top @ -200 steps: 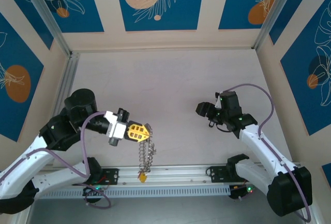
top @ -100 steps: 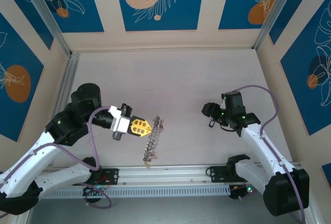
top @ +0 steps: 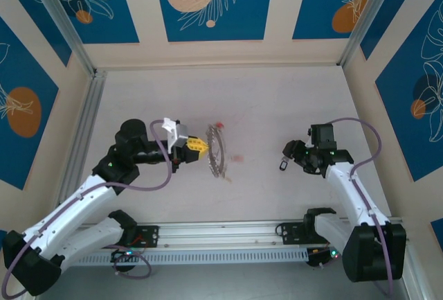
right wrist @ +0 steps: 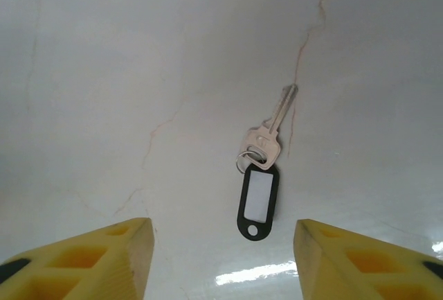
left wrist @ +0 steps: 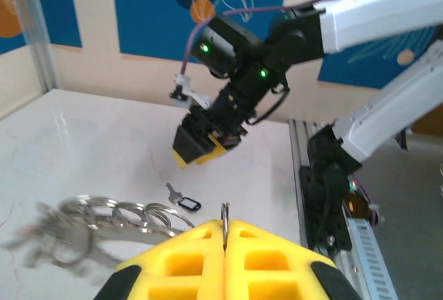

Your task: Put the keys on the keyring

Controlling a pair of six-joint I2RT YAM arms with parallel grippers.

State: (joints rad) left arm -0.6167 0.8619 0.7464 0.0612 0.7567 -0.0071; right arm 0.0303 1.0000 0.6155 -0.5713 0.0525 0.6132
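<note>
The left fingers [left wrist: 208, 244] are closed on the keyring [left wrist: 131, 213], pinching a thin silvery wire of it in the seam between their yellow tips. From that pinch the keyring runs off to their left as a slim metal hoop threaded with several smaller split rings. A bunch of silvery pieces at its far end is too blurred to make out one by one. From above, the keyring [top: 219, 153] reads as a narrow pale oval seen almost edge-on, held just past the tips of the left fingers [top: 196, 146]. There is a small red speck at the end farthest from the arm bases. The right fingers [right wrist: 128, 248] stand wide open, one yellow tip on each side, touching nothing. Just ahead of them, in line with the gap, a key [right wrist: 266, 134] lies flat on the pale, veined surface [right wrist: 104, 71]. The key is small and silver, its blade pointing away from the fingers. A little ring at its head carries a black tag [right wrist: 258, 201] with a white window, and this tag lies nearer the fingers.
</note>
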